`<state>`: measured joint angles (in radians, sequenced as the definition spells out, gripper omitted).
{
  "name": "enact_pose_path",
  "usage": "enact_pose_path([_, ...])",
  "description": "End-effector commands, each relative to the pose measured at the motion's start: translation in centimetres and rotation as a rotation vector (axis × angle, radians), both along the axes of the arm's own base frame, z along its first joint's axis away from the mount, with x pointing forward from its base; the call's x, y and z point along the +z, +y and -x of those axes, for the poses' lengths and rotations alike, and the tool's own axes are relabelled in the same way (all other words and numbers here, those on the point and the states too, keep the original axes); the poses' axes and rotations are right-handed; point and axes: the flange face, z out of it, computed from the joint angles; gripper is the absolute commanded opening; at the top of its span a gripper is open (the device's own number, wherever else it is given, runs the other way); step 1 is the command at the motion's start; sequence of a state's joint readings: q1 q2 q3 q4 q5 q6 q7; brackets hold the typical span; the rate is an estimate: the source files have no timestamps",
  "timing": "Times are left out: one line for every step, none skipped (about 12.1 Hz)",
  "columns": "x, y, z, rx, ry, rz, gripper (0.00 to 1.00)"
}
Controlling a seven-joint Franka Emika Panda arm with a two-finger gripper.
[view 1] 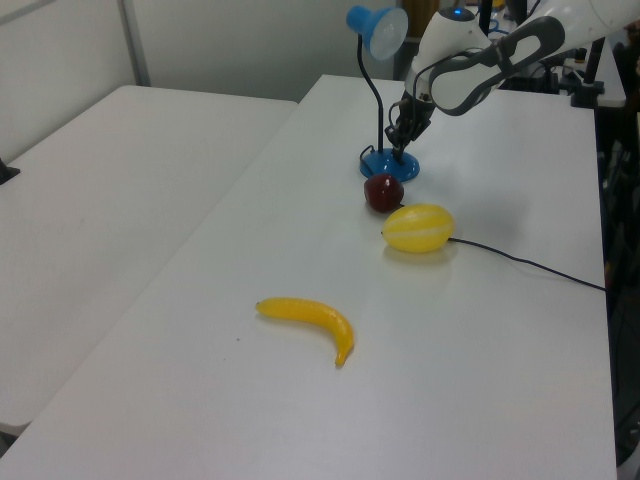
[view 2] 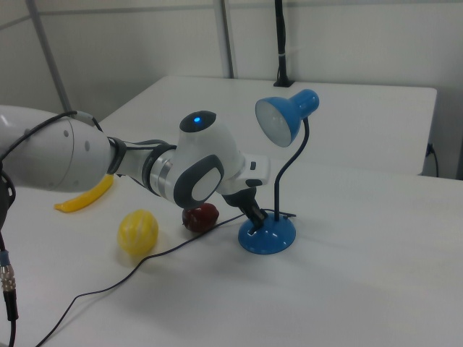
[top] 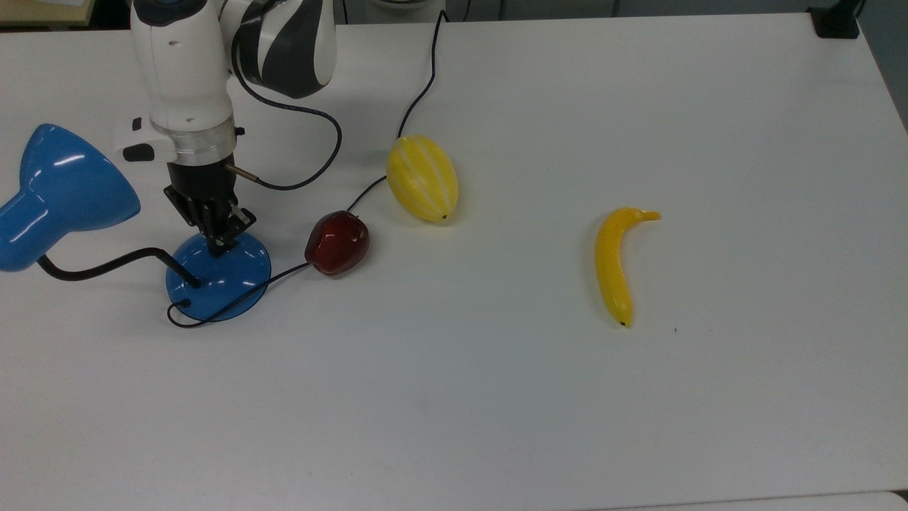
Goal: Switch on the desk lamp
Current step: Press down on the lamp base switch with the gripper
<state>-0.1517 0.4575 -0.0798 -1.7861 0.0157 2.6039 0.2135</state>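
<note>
The desk lamp has a glossy blue cone shade point(top: 65, 186) at the top view's far left. A bent black gooseneck point(top: 106, 266) joins the shade to the round blue base point(top: 227, 284). My gripper point(top: 215, 245) points down at a slant with its fingers shut together, and their tips touch the top of the base on its far side. In the left view the gripper point(view 1: 400, 150) stands on the base point(view 1: 385, 168) beneath the shade point(view 1: 378, 28). The right view shows the gripper point(view 2: 257, 219) pressed onto the base point(view 2: 271, 238), beside the gooseneck.
The lamp's black cord point(top: 418, 92) runs from the base past a red apple point(top: 338, 242) and a yellow melon point(top: 423, 177) to the table's far edge. A banana point(top: 616, 262) lies far to the top view's right. A black clamp point(top: 837, 21) sits at the far right corner.
</note>
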Motion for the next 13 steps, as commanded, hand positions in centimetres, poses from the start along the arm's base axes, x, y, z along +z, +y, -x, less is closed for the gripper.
enact_pose_path([0.2,0.5,-0.1,-0.005,-0.016,0.010,0.00])
enact_pose_path([0.5,0.6,-0.1,-0.004,-0.019,0.010,0.00])
enact_pose_path([1.0,0.5,-0.1,-0.005,-0.025,0.011,0.00])
enact_pose_path([1.2,0.5,0.0,-0.006,-0.025,0.010,0.00])
enact_pose_path([1.5,0.5,0.2,-0.003,-0.023,0.010,0.00])
enact_pose_path([1.0,0.8,0.6,0.004,-0.010,0.008,0.00])
enact_pose_path([1.3,0.9,0.9,0.009,-0.008,0.009,0.00])
enact_pose_path([1.2,1.0,1.2,0.010,-0.003,0.008,0.00])
enact_pose_path([1.3,1.1,1.3,0.011,-0.005,0.008,0.00])
enact_pose_path([1.2,1.1,1.4,0.011,0.000,0.007,0.00])
enact_pose_path([0.9,1.2,1.6,0.013,0.006,0.005,0.00])
enact_pose_path([0.8,1.4,1.6,0.016,0.009,0.005,0.00])
enact_pose_path([0.8,1.5,1.6,0.017,0.009,0.005,0.00])
